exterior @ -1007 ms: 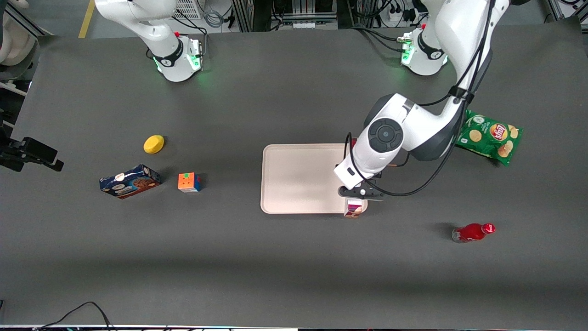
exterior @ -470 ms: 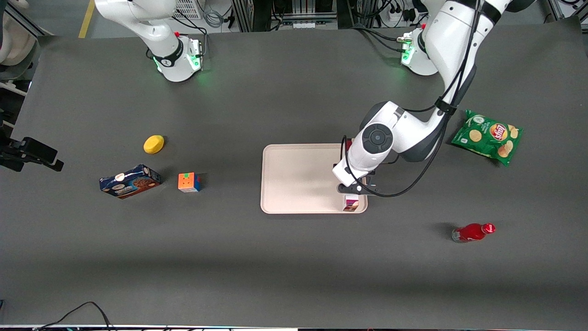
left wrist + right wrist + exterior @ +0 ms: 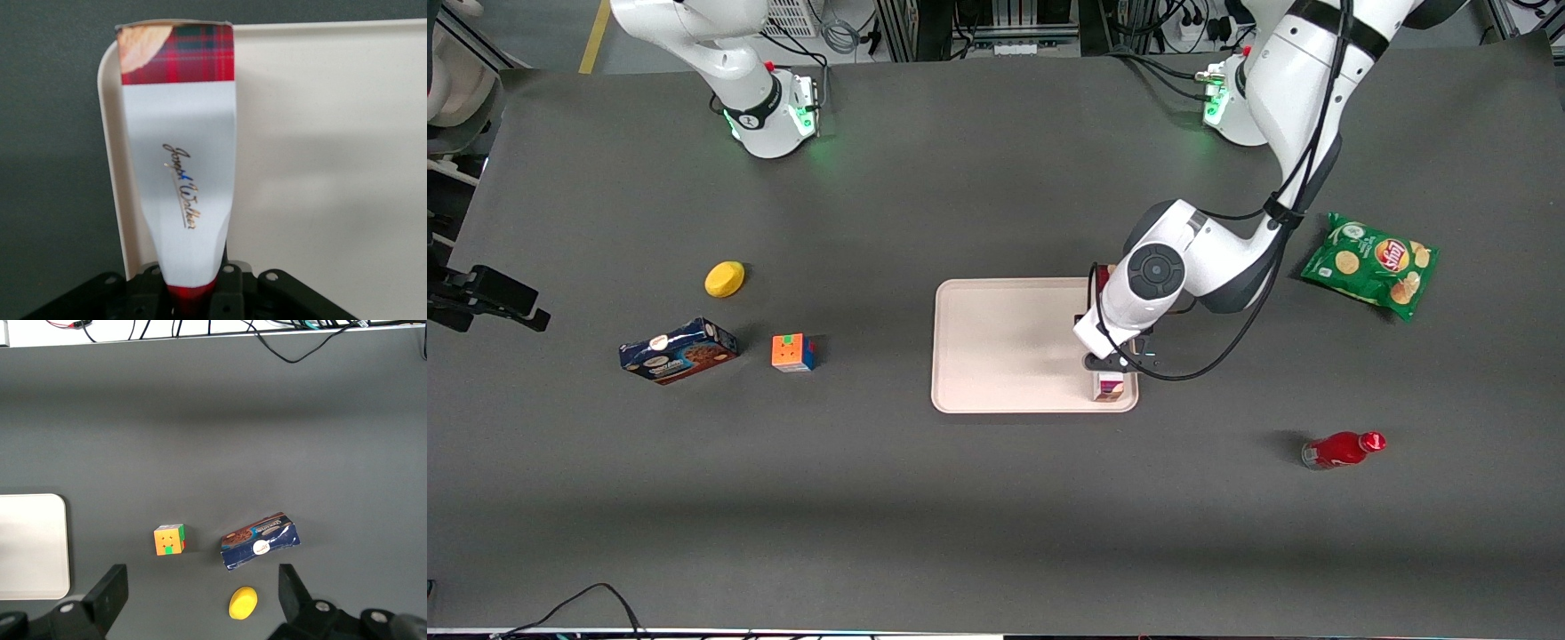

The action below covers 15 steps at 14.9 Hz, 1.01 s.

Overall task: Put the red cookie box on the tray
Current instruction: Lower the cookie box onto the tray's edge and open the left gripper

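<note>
The tool [image 3: 1110, 363] is clamped on the red cookie box [image 3: 1109, 388], gripping it near its red end in the wrist view [image 3: 193, 300], just above the tray [image 3: 996, 347] at the edge toward the working arm's end of the surface [image 3: 960, 498].

Across the front view, starting at the parked arm's end, lie a blue cookie box [image 3: 679, 350], a yellow object [image 3: 724, 278], a colour cube [image 3: 792, 352], then the tray, with a red bottle [image 3: 1341, 449] and a green chip bag [image 3: 1372, 263] toward the working arm's end.

The risk, as I judge it, is the margin: the box hangs close along the tray's rim [image 3: 113, 200], so on release it could settle on the rim and tip outward. The cardboard also pinches in at the grip and may spring or slide.

The wrist view shows that overlap with the rim and the white panel of the box; the front view hides most of the box under the arm. Only the front view shows the bottle and chip bag.
</note>
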Tool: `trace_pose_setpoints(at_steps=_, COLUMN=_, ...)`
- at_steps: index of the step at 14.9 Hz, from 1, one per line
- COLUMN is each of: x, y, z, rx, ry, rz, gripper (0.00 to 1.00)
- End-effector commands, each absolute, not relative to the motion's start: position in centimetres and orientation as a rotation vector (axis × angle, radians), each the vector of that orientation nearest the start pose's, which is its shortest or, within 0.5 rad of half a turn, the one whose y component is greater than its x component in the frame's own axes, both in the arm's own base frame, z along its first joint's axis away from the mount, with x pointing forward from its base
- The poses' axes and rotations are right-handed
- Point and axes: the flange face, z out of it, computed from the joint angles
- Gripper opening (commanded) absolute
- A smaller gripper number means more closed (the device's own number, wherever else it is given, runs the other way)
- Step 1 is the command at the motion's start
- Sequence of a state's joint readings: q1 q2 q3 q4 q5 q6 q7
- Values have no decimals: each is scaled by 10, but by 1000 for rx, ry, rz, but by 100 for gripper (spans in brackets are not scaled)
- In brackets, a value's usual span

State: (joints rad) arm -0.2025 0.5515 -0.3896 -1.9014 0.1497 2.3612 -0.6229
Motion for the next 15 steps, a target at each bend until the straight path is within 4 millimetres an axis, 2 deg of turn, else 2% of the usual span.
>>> trace_pose_setpoints(at_steps=1, x=528, y=-337, z=230, rx=-3175, ry=53, rz=88, gripper=0)
trace_pose_setpoints(at_steps=11, x=530, y=-333, z=224, rx=-3178, ry=39, rz=81, gripper=0)
trace_pose_setpoints(at_steps=12, x=531, y=-332, z=224, rx=-3177, ry=36, rz=80, gripper=9)
trace_pose_setpoints(at_steps=14, x=532, y=-333, z=225, rx=-3188, ry=36, rz=60, gripper=43)
trace_pose_setpoints(at_steps=15, x=532, y=-335, z=226, rx=-3194, ry=38, rz=48, gripper=50)
